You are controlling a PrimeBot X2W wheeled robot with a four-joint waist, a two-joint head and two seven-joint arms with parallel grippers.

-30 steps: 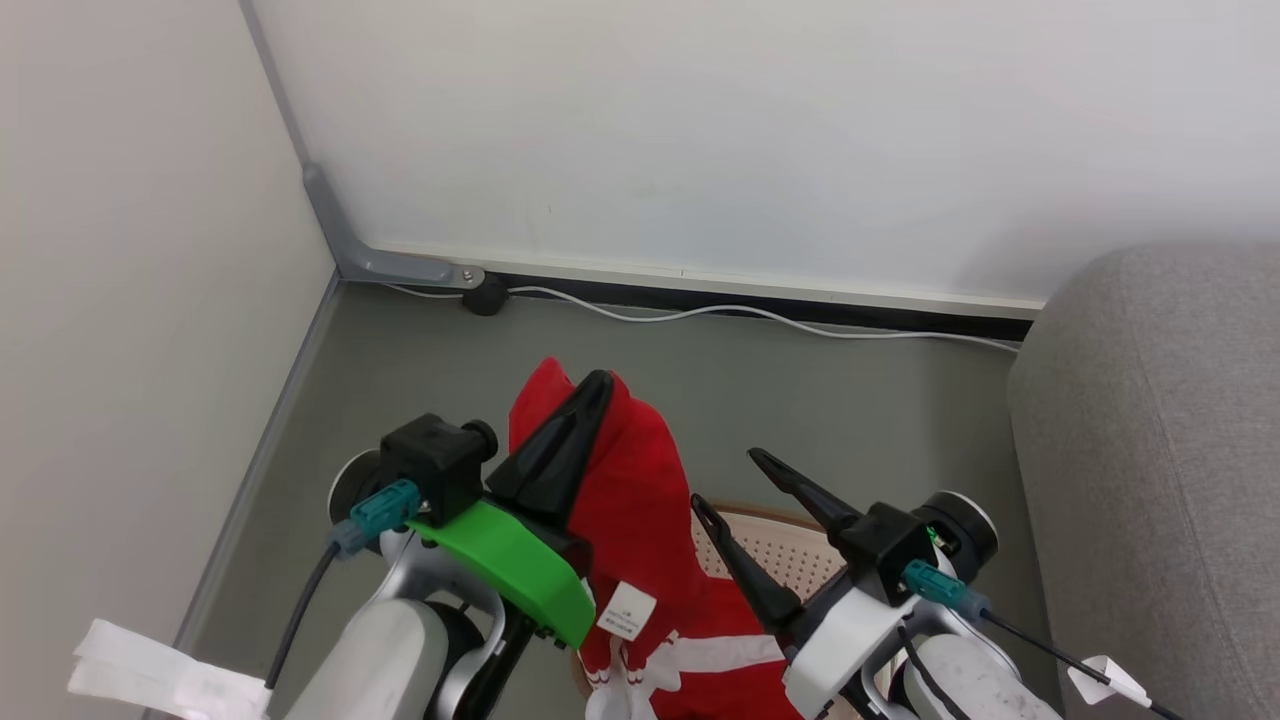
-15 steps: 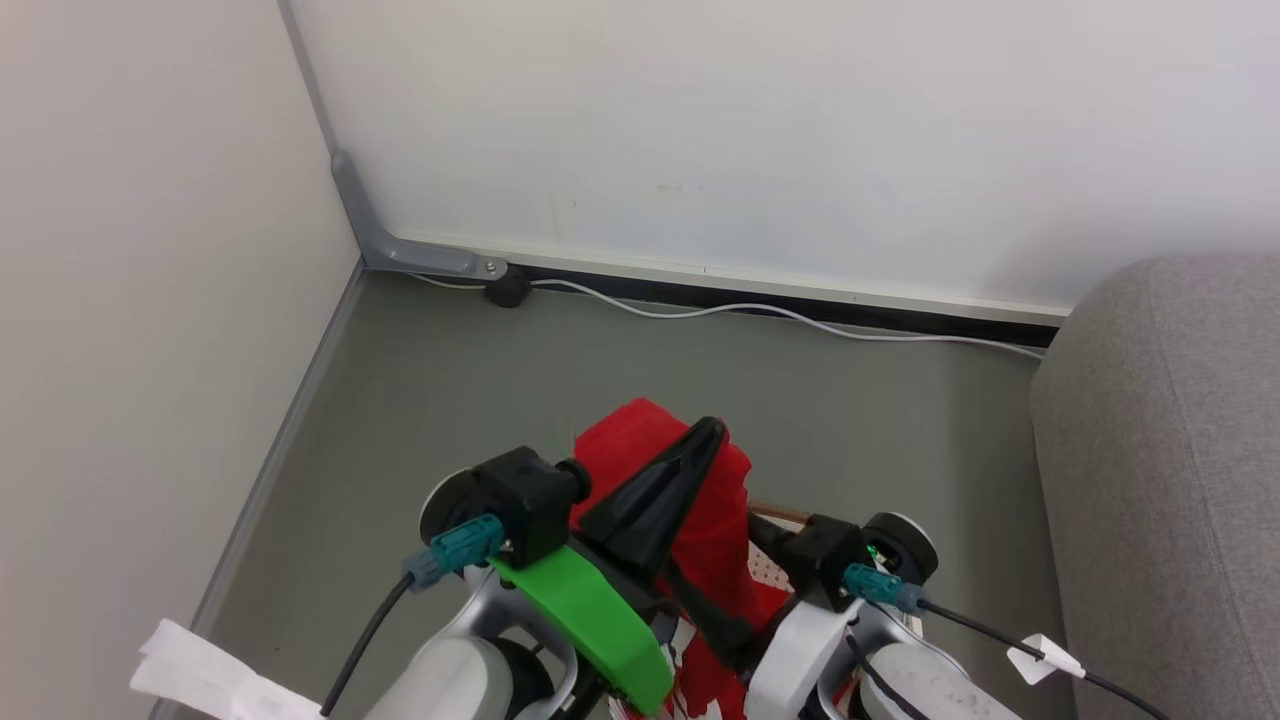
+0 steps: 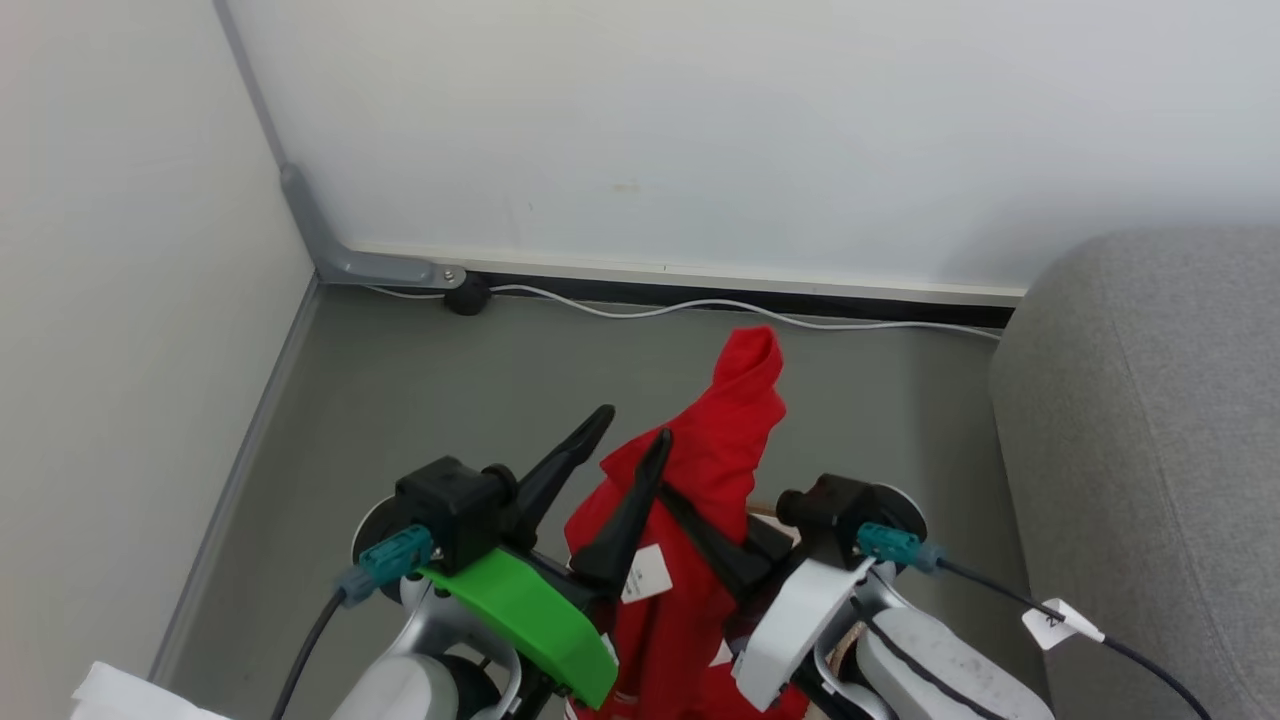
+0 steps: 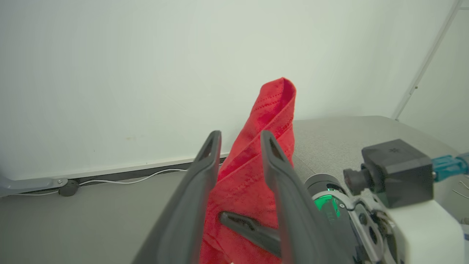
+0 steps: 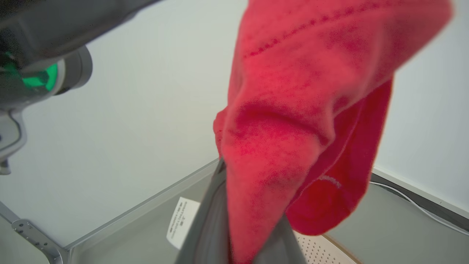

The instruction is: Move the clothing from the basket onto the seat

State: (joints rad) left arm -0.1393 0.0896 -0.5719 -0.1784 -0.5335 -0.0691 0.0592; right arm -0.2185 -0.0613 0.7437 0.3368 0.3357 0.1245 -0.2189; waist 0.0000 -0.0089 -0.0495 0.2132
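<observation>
Head view: right gripper (image 3: 690, 510) is clamped shut on the red garment (image 3: 735, 430), pinching it mid-fold. The cloth stands up past the fingers to a peak on the far side and hangs down on the near side, with a white label (image 3: 645, 573) showing. Left gripper (image 3: 633, 425) is just left of it with jaws apart and nothing pinched, its right finger overlapping the cloth's edge. The grey sofa (image 3: 1150, 450) is at right, apart from the garment, which is up in the air over grey floor (image 3: 450, 400). A white cable (image 3: 700, 305) runs along the far wall. Left wrist view: own fingers are spread, the red fold rising beyond the gap, with one right-gripper finger crossing the cloth low down. Right wrist view: fingers are closed with fabric bunched over them. The basket (image 5: 317, 251) lies below, perforated cream with a brown rim.
</observation>
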